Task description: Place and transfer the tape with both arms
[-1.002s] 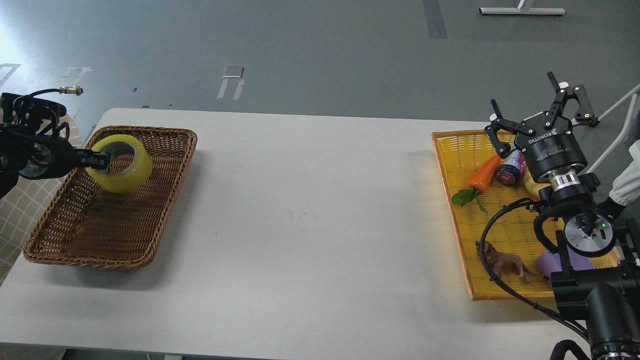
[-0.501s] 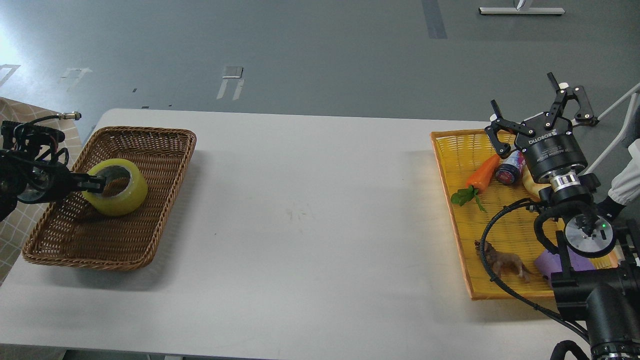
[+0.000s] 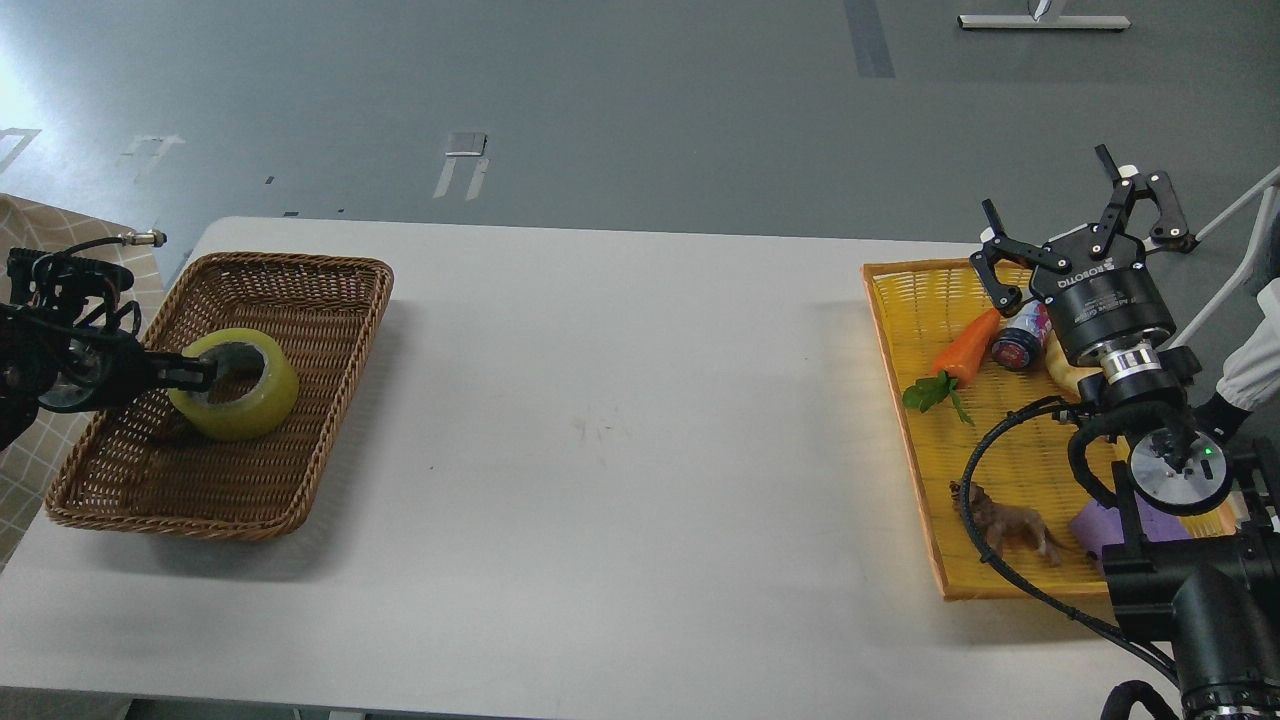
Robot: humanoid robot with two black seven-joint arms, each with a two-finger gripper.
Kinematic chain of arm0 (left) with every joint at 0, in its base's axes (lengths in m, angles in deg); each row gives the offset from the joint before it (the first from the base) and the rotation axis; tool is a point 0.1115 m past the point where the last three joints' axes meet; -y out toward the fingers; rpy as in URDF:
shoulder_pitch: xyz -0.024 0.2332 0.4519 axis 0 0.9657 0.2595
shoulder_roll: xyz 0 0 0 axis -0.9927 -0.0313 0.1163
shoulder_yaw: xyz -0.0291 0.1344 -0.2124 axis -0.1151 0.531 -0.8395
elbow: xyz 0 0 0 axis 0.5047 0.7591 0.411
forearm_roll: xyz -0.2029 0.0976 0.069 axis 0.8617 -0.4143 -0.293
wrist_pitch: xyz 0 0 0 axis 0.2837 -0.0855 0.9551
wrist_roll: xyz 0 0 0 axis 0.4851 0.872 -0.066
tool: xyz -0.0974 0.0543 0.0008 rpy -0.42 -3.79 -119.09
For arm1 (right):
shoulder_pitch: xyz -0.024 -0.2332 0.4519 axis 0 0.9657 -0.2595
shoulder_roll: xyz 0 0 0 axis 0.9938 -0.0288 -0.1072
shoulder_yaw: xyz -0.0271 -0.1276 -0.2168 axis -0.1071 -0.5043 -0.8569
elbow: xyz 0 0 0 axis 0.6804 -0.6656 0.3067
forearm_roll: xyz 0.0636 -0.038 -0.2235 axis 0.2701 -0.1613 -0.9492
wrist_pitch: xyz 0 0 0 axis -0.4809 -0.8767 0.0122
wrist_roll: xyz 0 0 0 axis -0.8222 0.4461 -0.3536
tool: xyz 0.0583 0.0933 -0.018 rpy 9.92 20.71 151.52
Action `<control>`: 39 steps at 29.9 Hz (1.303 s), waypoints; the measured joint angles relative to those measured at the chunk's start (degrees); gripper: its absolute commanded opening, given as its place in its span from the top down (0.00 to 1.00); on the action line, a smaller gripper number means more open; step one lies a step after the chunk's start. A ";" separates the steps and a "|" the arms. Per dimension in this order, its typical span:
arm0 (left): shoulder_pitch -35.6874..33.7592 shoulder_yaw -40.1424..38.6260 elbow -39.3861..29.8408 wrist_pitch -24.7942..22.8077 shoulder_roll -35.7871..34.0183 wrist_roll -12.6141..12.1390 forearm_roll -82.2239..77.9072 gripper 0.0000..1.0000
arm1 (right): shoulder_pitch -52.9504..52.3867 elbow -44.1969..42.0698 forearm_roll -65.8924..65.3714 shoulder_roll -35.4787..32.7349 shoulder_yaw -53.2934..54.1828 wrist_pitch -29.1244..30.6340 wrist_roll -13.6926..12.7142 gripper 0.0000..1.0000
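The tape point(image 3: 240, 400), a yellowish roll with a grey core, sits low in the brown wicker basket point(image 3: 300, 450) at the table's left, its hole facing up. My left gripper point(image 3: 200, 373) comes in from the left edge and is shut on the roll's left wall, one finger inside the core. My right gripper point(image 3: 1072, 228) is open and empty, fingers spread, held above the far end of the yellow tray point(image 3: 900, 330) at the table's right.
The yellow tray holds a toy carrot point(image 3: 962, 350), a small jar point(image 3: 1018, 345), a brown animal figure point(image 3: 1015, 525) and a purple object point(image 3: 1095, 525). The white table point(image 3: 620, 420) lies between basket and tray. My right arm's lower joints fill the bottom right corner.
My left gripper lowered the tape from above the basket's rim down into the basket, then shifted it slightly. The right arm has not moved.
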 measured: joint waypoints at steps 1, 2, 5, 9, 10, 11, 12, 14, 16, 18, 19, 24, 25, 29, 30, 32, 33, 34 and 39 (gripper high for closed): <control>0.00 0.00 -0.13 0.00 0.00 0.00 0.60 0.18 | 0.00 0.00 0.00 0.00 0.00 0.00 0.00 0.02; 0.01 0.00 -0.21 0.00 0.00 0.00 1.26 0.18 | 0.00 -0.01 0.00 0.00 0.00 0.00 0.00 0.02; -0.25 -0.01 -0.37 0.00 0.00 0.00 3.73 0.17 | 0.00 -0.02 0.00 0.00 -0.01 0.00 0.00 0.02; -2.29 -0.13 -0.48 -0.04 -0.28 0.07 7.77 0.16 | 0.00 -0.02 0.00 0.00 -0.03 0.00 0.00 0.02; -3.36 -0.13 -0.48 -0.12 -0.42 0.12 9.15 0.16 | 0.00 -0.02 0.00 0.00 -0.03 0.00 0.00 0.02; -4.42 -0.11 -0.49 -0.22 -0.57 0.15 10.31 0.15 | 0.00 -0.02 0.00 0.00 -0.02 0.00 0.00 0.02; -5.19 -0.10 -0.49 -0.27 -0.70 0.17 11.08 0.13 | 0.00 -0.01 0.00 0.00 -0.02 0.00 0.00 0.02; -6.88 -0.09 -0.50 -0.34 -1.10 0.19 12.30 0.13 | 0.00 0.06 0.00 0.00 0.01 0.00 0.00 0.02; -8.98 -0.10 -0.49 -0.35 -1.33 0.21 13.39 0.13 | -0.06 0.14 0.00 0.00 0.01 0.00 -0.01 0.02; -11.68 -0.38 -0.50 -0.39 -1.37 0.25 15.70 0.12 | -0.18 0.30 0.00 0.00 0.00 0.00 -0.04 0.02; -12.91 -0.51 -0.50 -0.41 -1.37 0.26 17.19 0.12 | -0.21 0.37 0.00 0.00 0.01 0.00 -0.04 0.02; -18.89 -0.66 -0.52 -0.73 -0.44 -0.78 30.73 0.12 | -0.54 0.65 0.00 0.00 -0.05 0.00 -0.06 0.00; -19.64 -0.70 -0.53 -0.96 0.03 -0.91 33.62 0.12 | -0.65 0.68 0.00 0.00 -0.05 0.00 -0.06 0.00; -21.49 -0.82 -0.68 -1.86 3.47 -1.12 46.75 0.08 | -1.19 1.06 0.00 0.00 -0.06 0.00 -0.06 0.00; -21.63 -0.83 -0.68 -1.94 4.50 -1.13 50.60 0.07 | -1.46 1.27 0.00 0.00 -0.04 0.00 -0.06 0.00; -21.80 -0.89 -0.68 -2.04 6.65 -1.14 57.80 0.04 | -2.29 1.52 0.00 0.00 -0.06 0.00 -0.07 0.00; -21.81 -0.89 -0.69 -2.08 7.68 -1.14 60.71 0.03 | -2.74 1.60 0.00 0.00 -0.12 0.00 -0.10 0.00; -21.81 -0.90 -0.66 -2.14 8.82 -1.14 63.34 0.03 | -3.12 1.61 0.00 0.00 -0.14 0.00 -0.13 0.00; -21.81 -1.19 -0.66 -3.85 14.64 -0.67 72.20 0.02 | -4.71 1.66 0.00 0.00 -0.30 0.00 -0.59 0.00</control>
